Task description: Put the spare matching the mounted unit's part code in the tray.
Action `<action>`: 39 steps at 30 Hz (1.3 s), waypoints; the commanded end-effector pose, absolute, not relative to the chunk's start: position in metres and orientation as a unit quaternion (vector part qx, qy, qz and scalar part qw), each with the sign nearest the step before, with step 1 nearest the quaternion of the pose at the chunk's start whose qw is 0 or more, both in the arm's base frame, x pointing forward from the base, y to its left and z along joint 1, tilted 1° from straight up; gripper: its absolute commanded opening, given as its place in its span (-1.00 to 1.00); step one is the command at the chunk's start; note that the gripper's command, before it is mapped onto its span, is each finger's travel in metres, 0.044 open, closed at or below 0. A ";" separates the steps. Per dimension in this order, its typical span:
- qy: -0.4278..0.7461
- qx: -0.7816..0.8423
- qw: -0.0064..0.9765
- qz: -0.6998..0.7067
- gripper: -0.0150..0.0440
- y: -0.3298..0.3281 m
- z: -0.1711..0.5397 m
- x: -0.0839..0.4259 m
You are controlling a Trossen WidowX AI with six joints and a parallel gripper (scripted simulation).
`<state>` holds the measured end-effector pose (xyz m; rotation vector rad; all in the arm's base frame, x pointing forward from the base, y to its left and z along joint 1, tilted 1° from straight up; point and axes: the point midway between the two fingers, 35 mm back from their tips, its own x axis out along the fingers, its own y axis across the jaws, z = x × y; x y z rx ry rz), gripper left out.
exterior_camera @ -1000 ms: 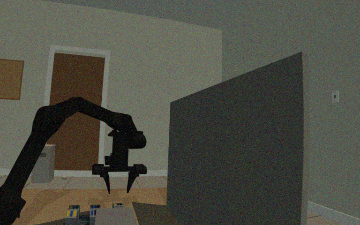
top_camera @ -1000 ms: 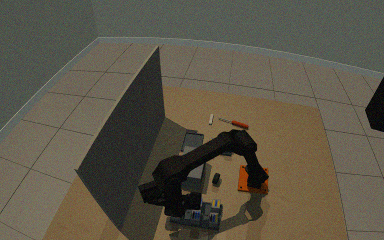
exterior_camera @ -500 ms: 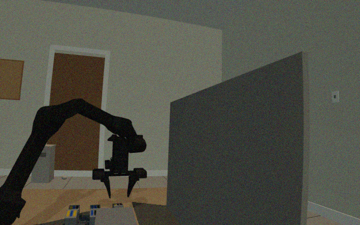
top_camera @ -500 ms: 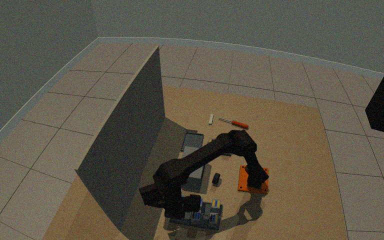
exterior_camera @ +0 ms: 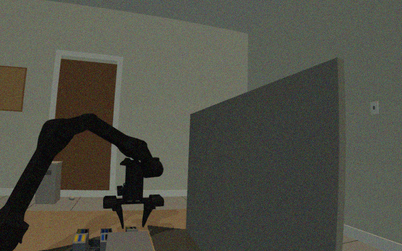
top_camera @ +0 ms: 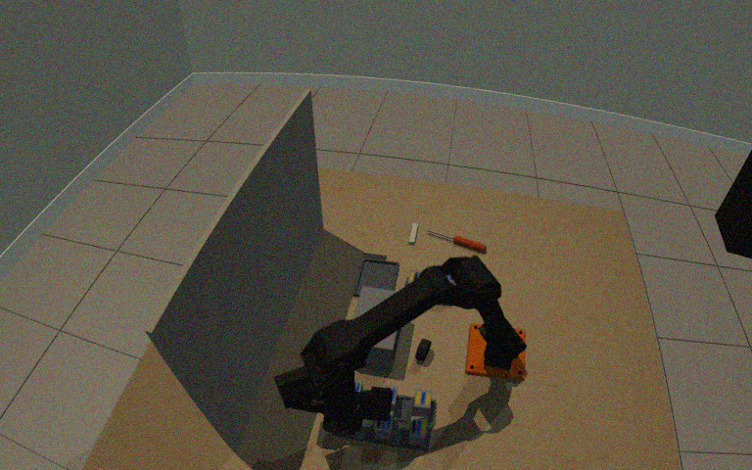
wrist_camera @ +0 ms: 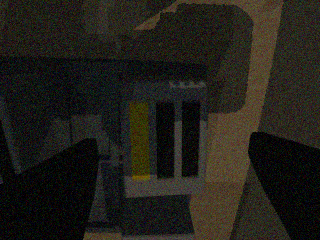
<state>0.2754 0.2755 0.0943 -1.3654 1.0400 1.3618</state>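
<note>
My gripper [exterior_camera: 133, 227] [wrist_camera: 175, 146] points down and is open. Its fingertips stand on either side of a grey spare [exterior_camera: 131, 229] [wrist_camera: 164, 187] with one yellow and two black stripes, with gaps on both sides. This spare sits at the end of the dark rack [top_camera: 431, 424]. Other spares [top_camera: 423, 399] [exterior_camera: 79, 238] with blue and yellow stripes stand in the rack. A long grey tray-like shape [top_camera: 377, 362] lies beside the rack, partly hidden by the arm. A striped unit [top_camera: 412, 278] shows behind the arm, mostly hidden. No code is legible.
A tall dark panel [top_camera: 249, 232] [exterior_camera: 264, 153] stands close beside the gripper and rack. A small black block [top_camera: 423, 350] lies near the tray-like shape. A red-handled screwdriver [top_camera: 470, 244] and a white block [top_camera: 413, 233] lie farther off. The arm's base covers an orange plate [top_camera: 475, 349].
</note>
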 end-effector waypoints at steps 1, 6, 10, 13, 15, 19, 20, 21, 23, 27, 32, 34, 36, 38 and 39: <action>0.426 -0.553 0.457 0.551 0.53 0.275 0.085 0.275; 0.426 -0.553 0.457 0.551 0.53 0.275 0.077 0.275; 0.426 -0.553 0.457 0.551 0.53 0.275 0.071 0.275; 0.426 -0.553 0.457 0.551 0.53 0.275 0.066 0.275; 0.426 -0.553 0.457 0.551 0.53 0.275 0.063 0.275; 0.426 -0.553 0.457 0.551 0.53 0.274 0.056 0.274; 0.426 -0.553 0.457 0.551 0.53 0.274 0.055 0.274; 0.426 -0.553 0.457 0.551 0.53 0.274 0.054 0.274; 0.426 -0.553 0.457 0.551 0.53 0.274 0.054 0.274; 0.426 -0.553 0.457 0.551 0.53 0.274 0.054 0.274; 0.424 -0.554 0.455 0.553 0.17 0.274 0.055 0.274; 0.424 -0.554 0.455 0.553 0.06 0.274 0.055 0.274; 0.424 -0.554 0.455 0.553 0.01 0.274 0.055 0.274; 0.424 -0.554 0.455 0.553 -0.03 0.274 0.055 0.274; 0.424 -0.554 0.455 0.553 -0.06 0.274 0.055 0.274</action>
